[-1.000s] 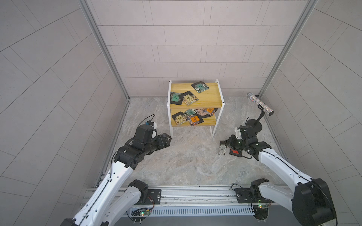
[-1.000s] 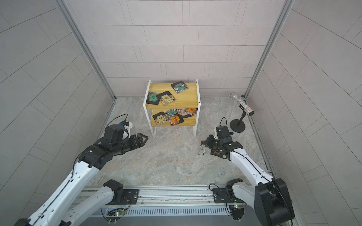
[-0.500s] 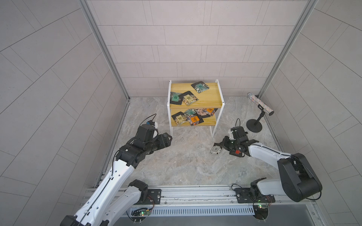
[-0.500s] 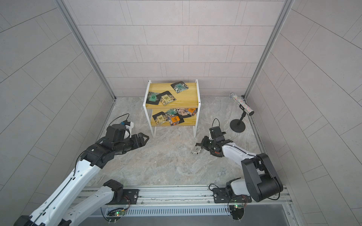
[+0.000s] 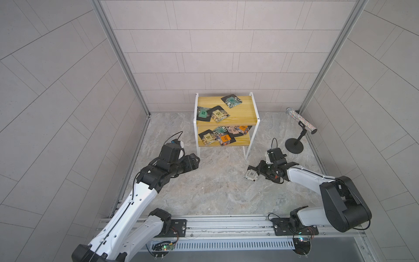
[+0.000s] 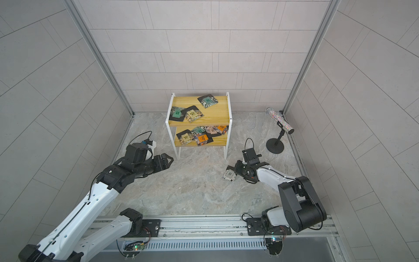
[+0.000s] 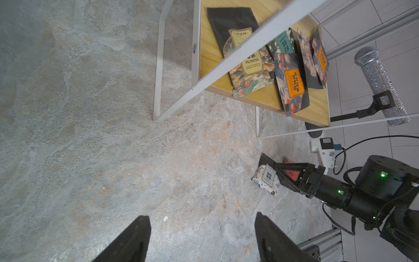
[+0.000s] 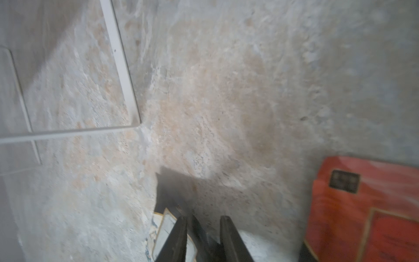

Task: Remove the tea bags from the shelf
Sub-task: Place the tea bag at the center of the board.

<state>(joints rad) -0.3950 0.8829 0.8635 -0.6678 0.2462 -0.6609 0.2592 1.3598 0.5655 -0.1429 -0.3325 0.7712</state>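
My left hand (image 7: 201, 240) hangs wide open and empty. My right hand (image 8: 203, 236), jaws slightly parted, sits over a white tea bag (image 5: 251, 175) lying on the tabletop. Beyond, both boards of the shelf (image 5: 240, 114) carry tea bags (image 5: 223, 137). They look light, thin and probably slick, so I'd pinch an overhanging edge.

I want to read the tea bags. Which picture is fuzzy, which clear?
Right wrist view: fuzzy, the red tea bag is smeared. Left wrist view: sharp, the beige tea bag on the shelf reads fine. Both top views: clear, labels too tiny.
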